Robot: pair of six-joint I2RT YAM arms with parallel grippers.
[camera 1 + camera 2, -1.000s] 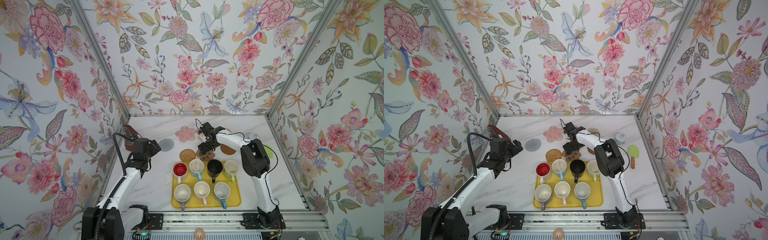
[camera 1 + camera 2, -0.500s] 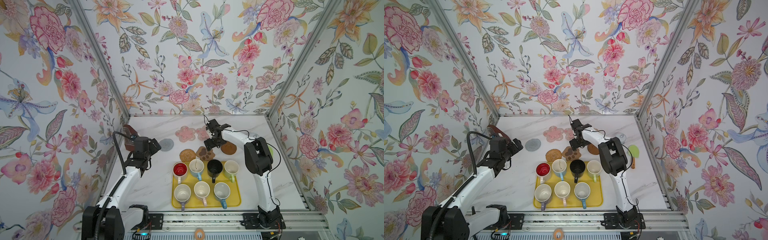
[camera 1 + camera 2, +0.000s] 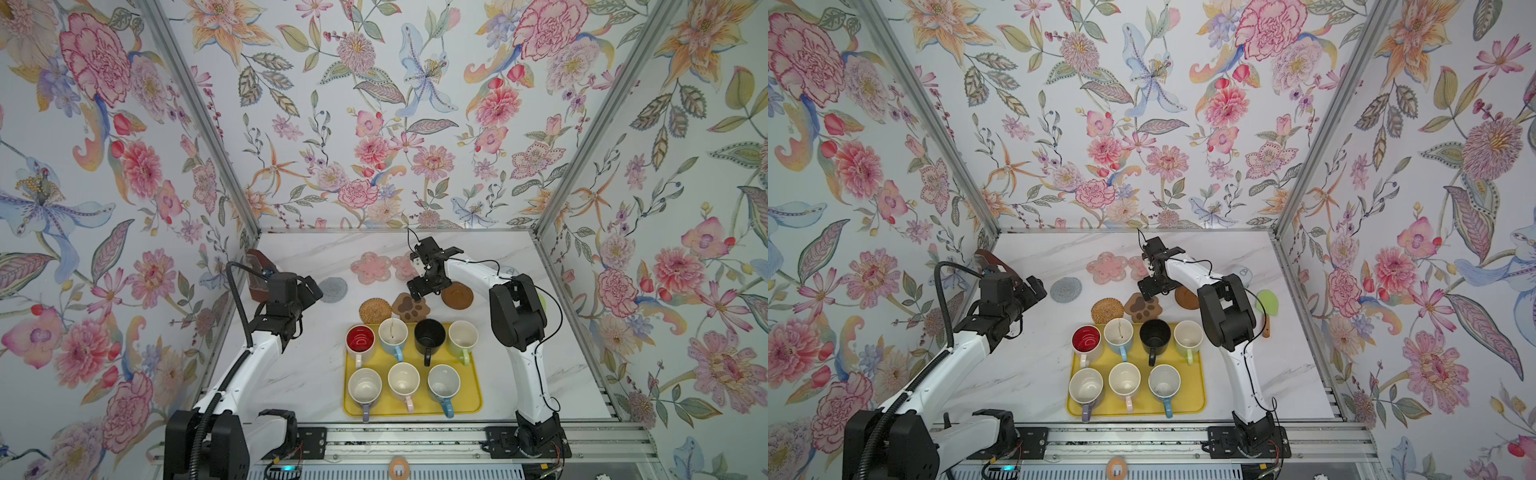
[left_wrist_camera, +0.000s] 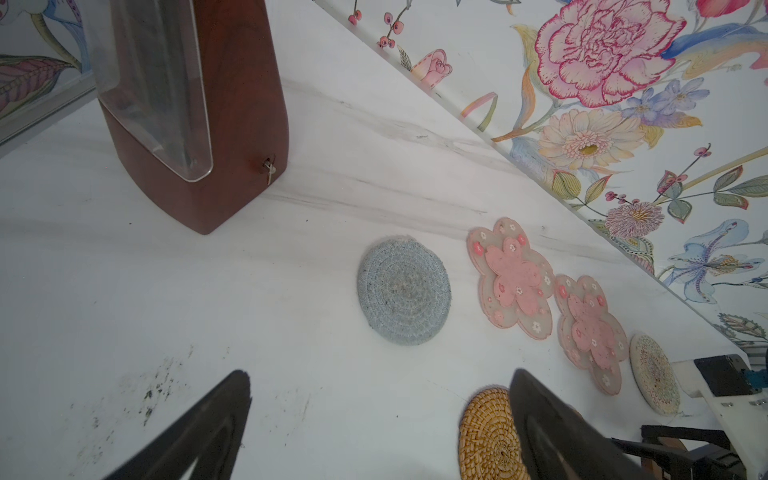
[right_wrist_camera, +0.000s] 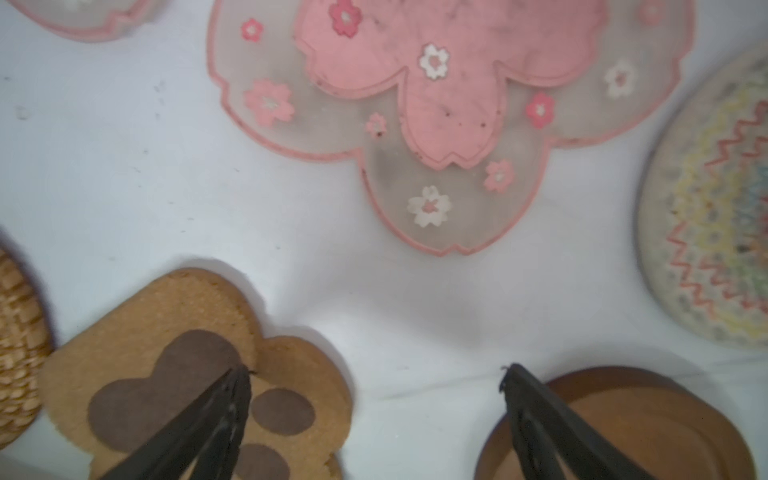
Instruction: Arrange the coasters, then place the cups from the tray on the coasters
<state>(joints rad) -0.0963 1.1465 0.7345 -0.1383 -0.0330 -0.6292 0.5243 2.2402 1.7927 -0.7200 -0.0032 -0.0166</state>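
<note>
The right gripper (image 5: 374, 374) is hovering low over the worktop (image 3: 307, 374), jaws wide apart, between the paw-shaped coaster (image 5: 187, 332) and the dark wooden coaster (image 5: 644, 415), one tip possibly brushing the paw. The left gripper (image 4: 382, 374), jaws likewise spread, is hanging near the grey woven coaster (image 4: 403, 291). Seven cups (image 3: 430, 334) are sitting on the yellow tray (image 3: 473, 405).

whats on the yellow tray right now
Seven mugs stand upright on the yellow tray: four in the far row, three in the near row. Nothing else shows on it; the tray floor under each mug is covered.
</note>
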